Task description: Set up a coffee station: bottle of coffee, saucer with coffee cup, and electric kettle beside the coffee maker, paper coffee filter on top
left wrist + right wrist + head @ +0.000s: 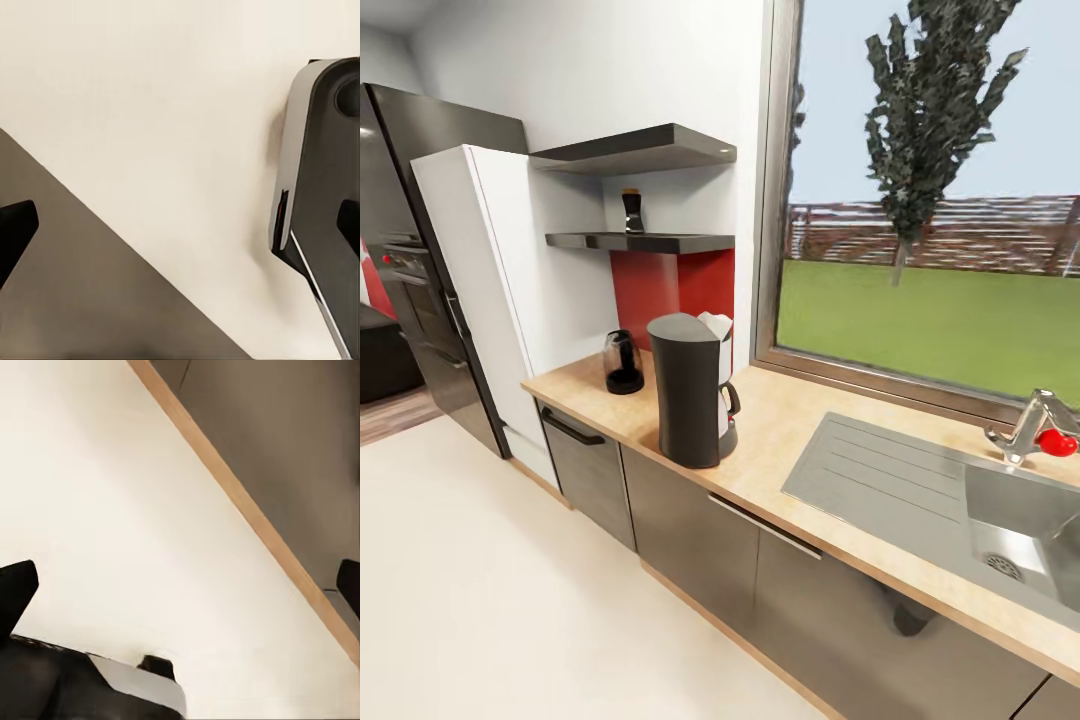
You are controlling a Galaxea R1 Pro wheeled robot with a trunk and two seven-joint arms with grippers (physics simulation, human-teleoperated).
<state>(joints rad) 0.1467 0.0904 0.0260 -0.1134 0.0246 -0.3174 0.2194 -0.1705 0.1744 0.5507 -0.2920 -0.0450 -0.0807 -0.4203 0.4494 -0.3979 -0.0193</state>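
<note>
Head view, referenced to the coffee maker on the countertop: electric kettle just left and behind; bottle of coffee above-left on the kitchen shelf; paper coffee filter atop; sink well right. Both grippers' fingers spread wide, empty, over floor.

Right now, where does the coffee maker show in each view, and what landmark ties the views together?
Head view: the coffee maker stands on the countertop, left of centre, beside the sink's drainboard.
Left wrist view: not in it.
Right wrist view: not in it.
Shared landmark: the pale floor.
</note>
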